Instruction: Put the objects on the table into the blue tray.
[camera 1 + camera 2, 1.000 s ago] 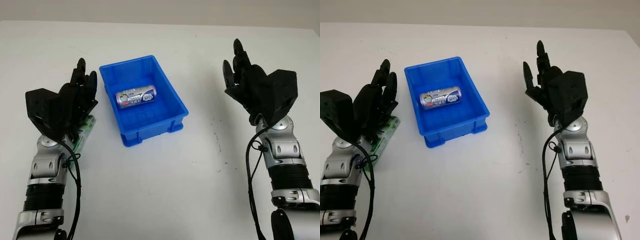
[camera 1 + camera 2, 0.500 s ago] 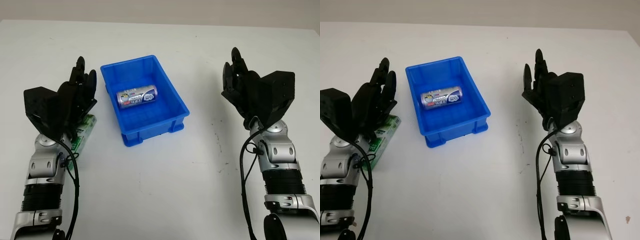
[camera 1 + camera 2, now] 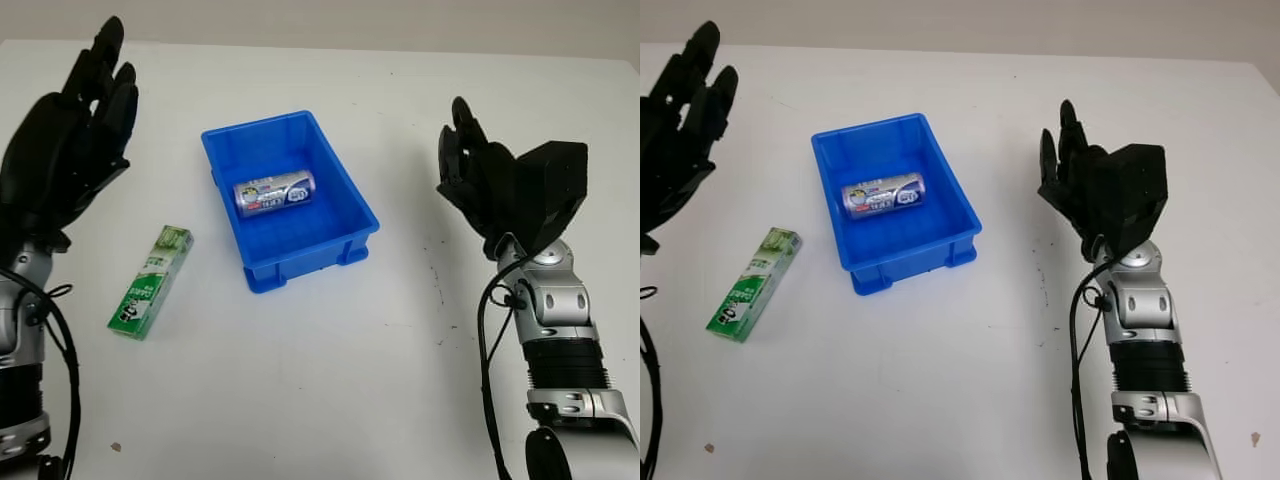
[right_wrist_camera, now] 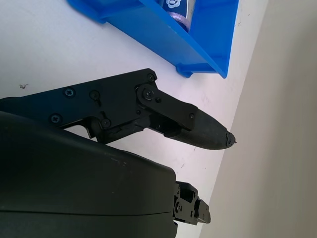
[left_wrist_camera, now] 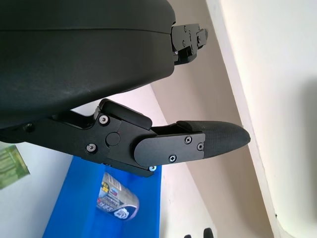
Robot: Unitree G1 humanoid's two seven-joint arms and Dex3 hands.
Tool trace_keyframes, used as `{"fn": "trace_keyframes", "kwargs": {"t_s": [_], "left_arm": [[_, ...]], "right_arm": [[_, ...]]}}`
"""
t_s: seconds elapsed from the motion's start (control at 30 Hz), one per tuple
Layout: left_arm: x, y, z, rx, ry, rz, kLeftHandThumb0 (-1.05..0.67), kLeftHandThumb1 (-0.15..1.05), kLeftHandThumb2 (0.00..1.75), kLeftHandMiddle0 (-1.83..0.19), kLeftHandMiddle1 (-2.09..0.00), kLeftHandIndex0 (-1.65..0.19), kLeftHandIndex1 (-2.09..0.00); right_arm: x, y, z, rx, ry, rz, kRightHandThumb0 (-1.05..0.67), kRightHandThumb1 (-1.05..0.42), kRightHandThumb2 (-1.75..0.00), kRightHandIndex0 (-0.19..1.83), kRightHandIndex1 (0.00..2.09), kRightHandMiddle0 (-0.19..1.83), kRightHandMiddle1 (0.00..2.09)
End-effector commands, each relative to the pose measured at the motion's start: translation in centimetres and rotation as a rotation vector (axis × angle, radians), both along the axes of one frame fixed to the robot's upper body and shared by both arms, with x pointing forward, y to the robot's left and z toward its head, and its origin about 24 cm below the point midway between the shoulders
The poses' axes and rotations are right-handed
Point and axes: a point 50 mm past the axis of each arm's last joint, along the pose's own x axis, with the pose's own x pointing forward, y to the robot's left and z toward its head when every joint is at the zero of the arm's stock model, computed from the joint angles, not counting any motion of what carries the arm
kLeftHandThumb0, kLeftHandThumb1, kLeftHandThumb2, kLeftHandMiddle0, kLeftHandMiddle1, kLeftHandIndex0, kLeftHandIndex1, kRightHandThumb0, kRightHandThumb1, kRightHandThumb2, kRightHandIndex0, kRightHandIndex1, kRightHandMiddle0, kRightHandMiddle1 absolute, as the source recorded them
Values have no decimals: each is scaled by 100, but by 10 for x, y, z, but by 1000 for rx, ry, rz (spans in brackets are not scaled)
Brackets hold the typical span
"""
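Your left hand [image 3: 65,150] was raised above the counter's [image 3: 330,390] left side, open and holding nothing, well apart from the green packet [image 3: 151,281] that lay flat on the counter just beside the blue tray's [image 3: 355,204] left wall. Your right hand [image 3: 500,185] was held up to the right of the tray, likewise open and empty, its fingers [image 4: 198,130] extended and gripping nothing. The can [image 3: 274,192] lay on its side inside the tray, across the tray's middle. One object was thus already in place and one remained outside, so the task stood roughly half done. The step in hand appeared to be the pickup of the packet. That move would call on you to lower your left hand over the packet, close on its long narrow sides, lift it over the tray's left wall, and release it beside the can.
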Motion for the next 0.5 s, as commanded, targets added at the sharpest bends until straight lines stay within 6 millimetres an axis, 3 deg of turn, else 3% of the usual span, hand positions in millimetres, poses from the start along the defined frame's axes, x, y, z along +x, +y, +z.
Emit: {"fn": "trace_keyframes", "kwargs": {"t_s": [0.0, 0.2, 0.33, 0.47], "left_arm": [[-7, 7, 4, 54, 8, -2, -76, 105, 46, 12, -6, 11, -7], [-13, 15, 6, 164, 61, -5, -71, 105, 36, 5, -7, 5, -8], [-20, 17, 11, 442, 115, 34, -70, 105, 36, 1, -6, 1, -8], [-28, 18, 14, 591, 176, 14, -63, 102, 11, 5, -5, 2, -6]], "right_arm": [[2, 1, 6, 0, -26, 11, -68, -105, -80, -19, 0, -19, 0], [3, 1, 6, -1, -21, 14, -68, -105, -79, -19, 0, -19, 0], [3, 1, 5, 4, -29, 23, -69, -105, -78, -19, 0, -19, 0], [3, 2, 5, 6, -32, 26, -66, -105, -78, -19, 0, -19, 0]]}}
